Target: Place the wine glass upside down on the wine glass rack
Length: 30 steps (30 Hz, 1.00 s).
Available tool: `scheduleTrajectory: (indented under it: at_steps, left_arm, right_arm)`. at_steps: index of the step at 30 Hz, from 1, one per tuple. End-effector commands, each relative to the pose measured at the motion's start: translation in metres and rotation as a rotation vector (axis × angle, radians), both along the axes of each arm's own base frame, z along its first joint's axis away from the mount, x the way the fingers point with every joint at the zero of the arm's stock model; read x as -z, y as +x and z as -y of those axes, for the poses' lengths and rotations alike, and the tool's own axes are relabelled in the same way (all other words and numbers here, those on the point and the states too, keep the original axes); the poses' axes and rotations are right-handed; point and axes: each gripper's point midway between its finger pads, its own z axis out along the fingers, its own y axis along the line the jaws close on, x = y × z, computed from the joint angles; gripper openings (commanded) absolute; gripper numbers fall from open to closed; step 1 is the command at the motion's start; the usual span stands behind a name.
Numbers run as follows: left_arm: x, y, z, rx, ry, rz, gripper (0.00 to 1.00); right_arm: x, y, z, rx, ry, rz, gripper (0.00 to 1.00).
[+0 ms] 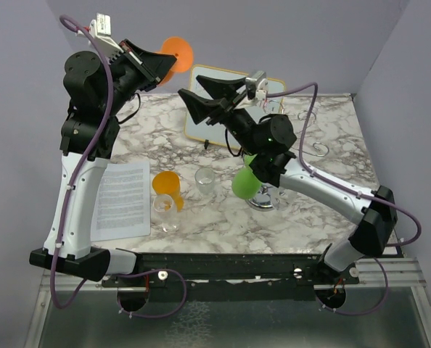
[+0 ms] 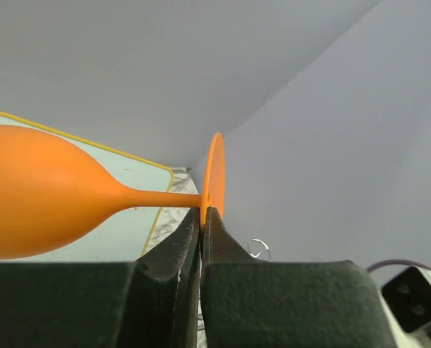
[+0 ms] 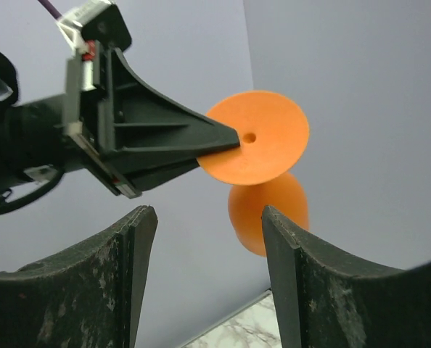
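The left gripper (image 2: 203, 217) is pinched tight on the rim of the orange wine glass's (image 2: 34, 192) flat foot, nothing more than that thin disc between the fingers. It holds the glass up high near the back wall, well clear of the surface (image 1: 223, 217). The right gripper (image 3: 207, 217) stands wide apart, holding and touching nothing, just short of the foot.

The wine glass rack (image 1: 265, 201) stands on the right half of the surface, its post mostly hidden by the right arm, which lies between the raised glass and the rack. A green glass (image 1: 244, 183) sits at the rack above its shiny base (whether it hangs from an arm I cannot tell). A whiteboard (image 1: 201, 109) lies behind, a printed sheet (image 1: 121, 197) to the left, and between them an orange cup (image 1: 166, 183) and two clear glasses (image 1: 204, 179) (image 1: 165, 212).

The stem runs crosswise to the left gripper's fingers. From the right wrist view the foot faces the camera with the bowl beyond and lower, so the glass is tilted foot-up.
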Motion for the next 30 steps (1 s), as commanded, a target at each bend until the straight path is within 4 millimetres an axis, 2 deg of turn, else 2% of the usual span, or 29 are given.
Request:
scheduleTrajectory:
  at_steps: [1, 3, 6, 8, 11, 14, 21, 24, 30]
  left_arm:
    - [0.003, 0.003, -0.014, -0.089, 0.061, 0.011, 0.0]
    - [0.016, 0.004, -0.011, -0.073, 0.087, -0.004, 0.0]
    - [0.044, 0.003, -0.003, -0.016, 0.132, -0.048, 0.0]
    - [0.066, 0.0, 0.006, 0.048, 0.155, -0.088, 0.0]
    - [0.098, -0.01, 0.022, 0.166, 0.174, -0.149, 0.0]
    - [0.119, -0.023, 0.035, 0.258, 0.189, -0.185, 0.0]
    - [0.139, -0.061, 0.064, 0.503, 0.184, -0.224, 0.0]
    - [0.146, -0.077, 0.076, 0.632, 0.172, -0.249, 0.0]
    - [0.153, -0.091, 0.088, 0.729, 0.143, -0.308, 0.0]
  right_arm:
    - [-0.016, -0.027, 0.024, -0.041, 0.036, -0.005, 0.65]
    - [-0.021, -0.03, 0.043, -0.009, 0.067, -0.034, 0.65]
    - [-0.022, -0.033, 0.073, 0.053, 0.097, -0.117, 0.63]
    - [-0.016, -0.034, 0.093, 0.097, 0.102, -0.18, 0.63]
    - [0.002, -0.038, 0.121, 0.163, 0.082, -0.273, 0.63]
    - [0.018, -0.043, 0.147, 0.221, 0.072, -0.347, 0.63]
    - [0.033, -0.061, 0.192, 0.276, 0.102, -0.445, 0.62]
    - [0.026, -0.071, 0.208, 0.278, 0.137, -0.448, 0.62]
    - [0.018, -0.077, 0.225, 0.301, 0.167, -0.441, 0.62]
